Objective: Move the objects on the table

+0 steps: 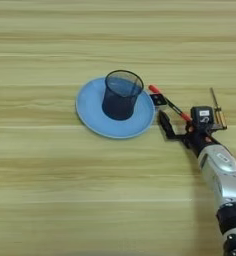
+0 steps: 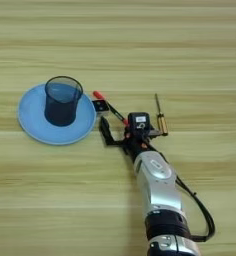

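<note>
A round light-blue plate (image 1: pixel 90 107) lies left of centre on the table (image 1: pixel 50 190), and a dark mesh cup (image 1: pixel 121 95) stands upright on it. Just right of the plate rests a small black-and-white block (image 1: pixel 159 100). A red-capped marker (image 1: pixel 165 100) runs diagonally past the block toward my arm. My right gripper (image 1: pixel 183 120) is open low over the table, one black finger (image 1: pixel 165 125) left of the marker and the other on its right. The marker's near end lies between them. A thin yellow-handled screwdriver (image 1: pixel 218 111) lies just right of the gripper.
My silver forearm (image 2: pixel 157 185) comes in from the bottom edge, with a black cable (image 2: pixel 202 215) looping at its right. Bare wood (image 2: pixel 115 40) stretches behind the objects and to the front left.
</note>
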Robot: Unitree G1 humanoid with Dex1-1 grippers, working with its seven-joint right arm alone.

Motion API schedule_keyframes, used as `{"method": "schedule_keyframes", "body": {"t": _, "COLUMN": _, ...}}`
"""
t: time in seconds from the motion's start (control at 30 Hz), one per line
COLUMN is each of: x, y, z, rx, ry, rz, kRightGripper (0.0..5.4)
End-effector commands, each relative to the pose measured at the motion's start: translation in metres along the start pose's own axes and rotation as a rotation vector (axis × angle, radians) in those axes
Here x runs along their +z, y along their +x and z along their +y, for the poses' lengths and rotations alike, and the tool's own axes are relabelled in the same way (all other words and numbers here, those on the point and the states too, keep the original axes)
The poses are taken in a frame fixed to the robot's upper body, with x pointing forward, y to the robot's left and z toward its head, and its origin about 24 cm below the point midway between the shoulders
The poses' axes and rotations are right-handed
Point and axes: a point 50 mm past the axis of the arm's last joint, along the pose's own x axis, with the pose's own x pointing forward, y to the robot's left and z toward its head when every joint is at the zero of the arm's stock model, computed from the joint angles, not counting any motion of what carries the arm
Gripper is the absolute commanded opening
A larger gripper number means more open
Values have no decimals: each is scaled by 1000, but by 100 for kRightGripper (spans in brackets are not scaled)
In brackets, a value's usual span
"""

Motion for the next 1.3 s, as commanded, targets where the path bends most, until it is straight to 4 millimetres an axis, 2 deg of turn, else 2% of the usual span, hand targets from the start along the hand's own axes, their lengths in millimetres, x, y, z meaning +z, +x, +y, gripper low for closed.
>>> {"method": "schedule_keyframes", "body": {"t": 0.03, "x": 12, "y": 8, "z": -4, "rx": -12, "ry": -14, "rz": -20, "kRightGripper": 533}}
{"method": "schedule_keyframes", "body": {"t": 0.13, "x": 9, "y": 8, "z": -4, "rx": -12, "ry": -11, "rz": -6, "kRightGripper": 533}}
{"method": "schedule_keyframes", "body": {"t": 0.23, "x": 5, "y": 7, "z": -5, "rx": -15, "ry": -6, "rz": 12, "kRightGripper": 509}}
{"method": "schedule_keyframes", "body": {"t": 0.63, "x": 0, "y": 7, "z": -7, "rx": -22, "ry": -2, "rz": 55, "kRightGripper": 381}}
{"method": "schedule_keyframes", "body": {"t": 1.3, "x": 7, "y": 5, "z": -4, "rx": -27, "ry": -20, "rz": 19, "kRightGripper": 143}}
